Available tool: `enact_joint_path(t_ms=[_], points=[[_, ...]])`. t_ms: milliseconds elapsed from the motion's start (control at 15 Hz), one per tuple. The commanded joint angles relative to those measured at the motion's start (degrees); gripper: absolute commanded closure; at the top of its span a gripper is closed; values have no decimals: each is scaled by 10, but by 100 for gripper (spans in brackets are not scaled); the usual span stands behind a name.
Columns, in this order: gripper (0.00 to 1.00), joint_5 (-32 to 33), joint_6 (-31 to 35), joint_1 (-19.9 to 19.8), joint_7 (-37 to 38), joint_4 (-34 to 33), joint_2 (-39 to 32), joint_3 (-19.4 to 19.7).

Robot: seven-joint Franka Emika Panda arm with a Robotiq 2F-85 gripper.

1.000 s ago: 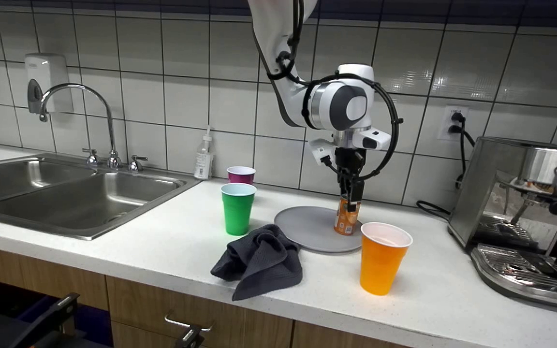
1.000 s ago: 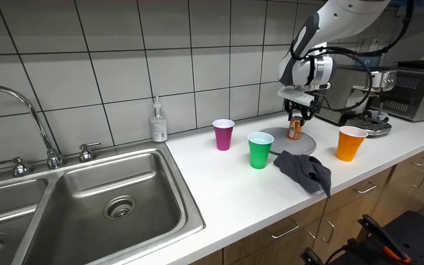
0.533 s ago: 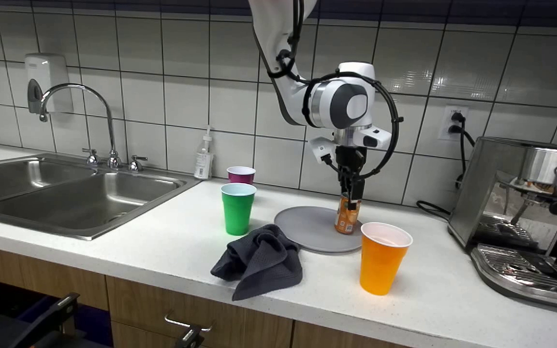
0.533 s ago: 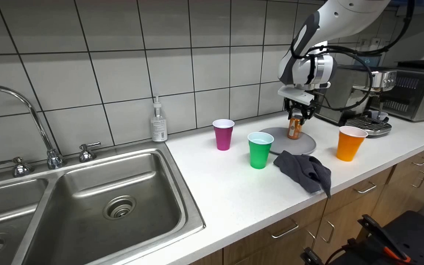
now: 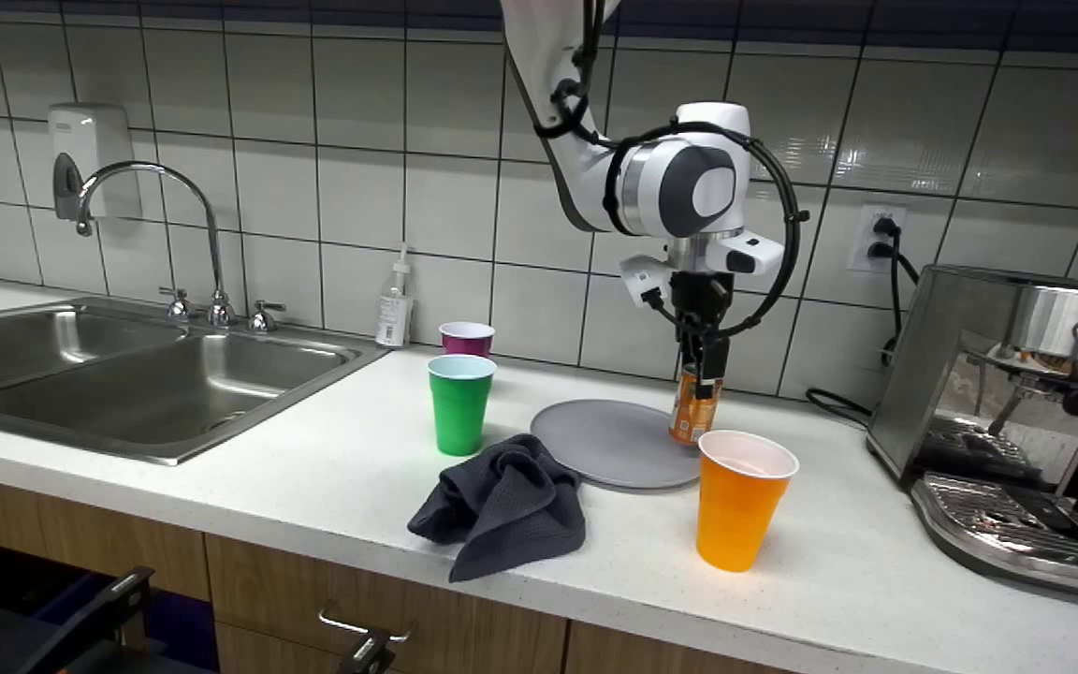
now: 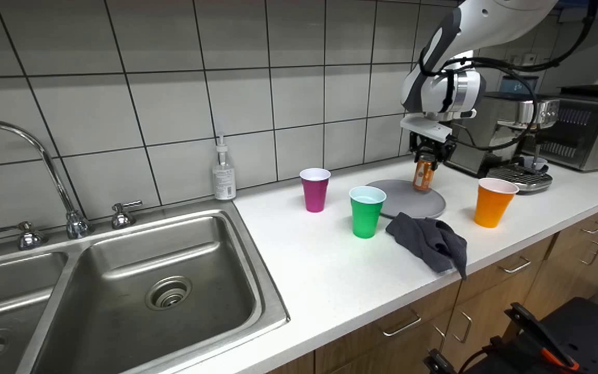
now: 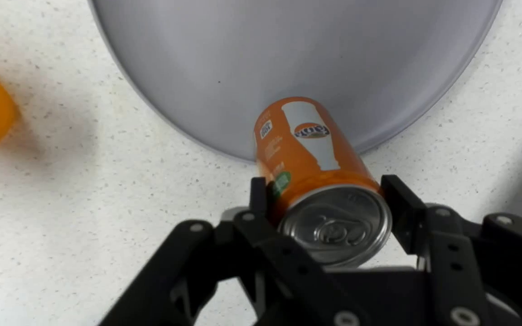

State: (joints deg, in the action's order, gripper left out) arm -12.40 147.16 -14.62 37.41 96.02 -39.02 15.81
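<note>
My gripper (image 5: pixel 706 374) is shut on an orange soda can (image 5: pixel 689 419), one black finger on each side near its top. In the wrist view the can (image 7: pixel 304 136) has its silver lid towards the camera, between the fingertips (image 7: pixel 324 194). The can is over the edge of a round grey plate (image 7: pixel 224 72); I cannot tell for certain if its base touches it. In an exterior view the can (image 6: pixel 423 176) is slightly tilted, under the gripper (image 6: pixel 430 156). An orange cup (image 5: pixel 740 505) stands nearby on the counter. A dark grey cloth (image 5: pixel 511 505) lies in front of the plate.
A green cup (image 6: pixel 365 215) and a purple cup (image 6: pixel 315 192) stand left of the plate. A soap bottle (image 6: pixel 224 176) stands beside the steel sink (image 6: pixel 273 306). An espresso machine (image 5: pixel 1016 374) is at the right. The tiled wall (image 5: pixel 539 309) is close behind the arm.
The gripper and the can have moved together to the right and a little up, from further in on the plate to its edge. The cups, cloth and plate have not moved.
</note>
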Motion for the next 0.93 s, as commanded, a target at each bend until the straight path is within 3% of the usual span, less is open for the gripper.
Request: enact_joint_path(t_ms=[0, 867], points=[[61, -15, -7, -14, -15, 6, 20, 0], [61, -19, -9, -45, -9, -1, 16, 22]])
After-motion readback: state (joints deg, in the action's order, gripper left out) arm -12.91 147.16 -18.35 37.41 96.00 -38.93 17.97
